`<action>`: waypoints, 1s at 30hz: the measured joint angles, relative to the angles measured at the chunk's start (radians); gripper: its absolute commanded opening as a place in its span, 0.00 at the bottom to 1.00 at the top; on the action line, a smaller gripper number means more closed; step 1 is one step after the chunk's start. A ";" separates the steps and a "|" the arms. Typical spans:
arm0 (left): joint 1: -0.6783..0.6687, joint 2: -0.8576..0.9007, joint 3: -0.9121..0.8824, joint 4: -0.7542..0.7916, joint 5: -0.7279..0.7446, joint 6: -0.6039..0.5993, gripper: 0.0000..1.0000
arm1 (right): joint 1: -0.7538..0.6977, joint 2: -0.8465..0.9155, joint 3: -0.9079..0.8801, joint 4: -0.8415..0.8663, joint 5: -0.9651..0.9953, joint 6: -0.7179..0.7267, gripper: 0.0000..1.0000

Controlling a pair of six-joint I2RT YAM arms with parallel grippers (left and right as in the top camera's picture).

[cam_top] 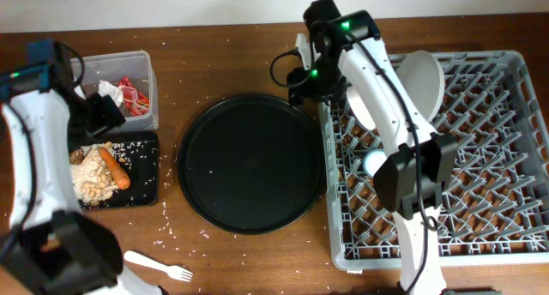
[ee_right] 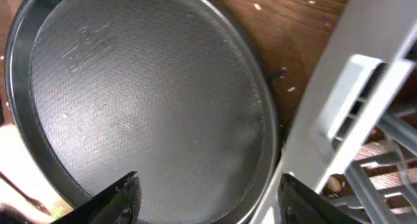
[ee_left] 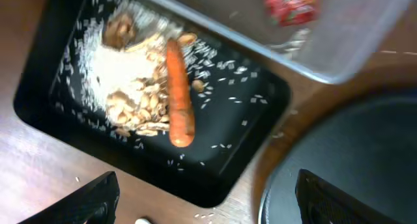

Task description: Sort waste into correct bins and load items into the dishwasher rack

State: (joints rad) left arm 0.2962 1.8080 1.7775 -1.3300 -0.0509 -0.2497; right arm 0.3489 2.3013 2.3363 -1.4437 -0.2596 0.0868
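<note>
Waste lies sorted left of the round tray (cam_top: 249, 162). The carrot (ee_left: 179, 94), rice (ee_left: 117, 68) and scraps (ee_left: 140, 107) are in the black tray (ee_left: 241, 146) as food; the wrapper (ee_left: 291, 4) and napkin (cam_top: 109, 90) are in the tub (cam_top: 120, 58) as rubbish. Right of the round tray, the rack (cam_top: 489, 201) holds a bowl (cam_top: 422, 79) and cup (cam_top: 375, 164). The fork (cam_top: 159, 266) lies on the tabletop (cam_top: 223, 38) below-left of the round tray, seemingly the last item. The left claw (ee_left: 207, 185) and right claw (ee_right: 208, 185) are spread and empty, free to fetch it.

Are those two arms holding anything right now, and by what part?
Nothing. Both the left tool and the right tool are open and empty.
</note>
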 measured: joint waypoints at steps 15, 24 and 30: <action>-0.130 -0.066 0.000 0.128 0.235 0.182 0.99 | 0.047 -0.212 -0.003 -0.031 0.175 -0.020 0.72; -0.179 -0.099 0.000 0.240 0.238 0.183 0.99 | 0.046 -0.657 -0.002 -0.107 0.538 0.040 0.98; -0.179 -0.099 0.000 0.240 0.239 0.183 0.99 | 0.046 -0.744 -0.002 -0.143 0.596 0.042 0.98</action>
State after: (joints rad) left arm 0.1177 1.7088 1.7771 -1.0901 0.1879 -0.0669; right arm 0.3950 1.5574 2.3348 -1.5867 0.3367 0.1291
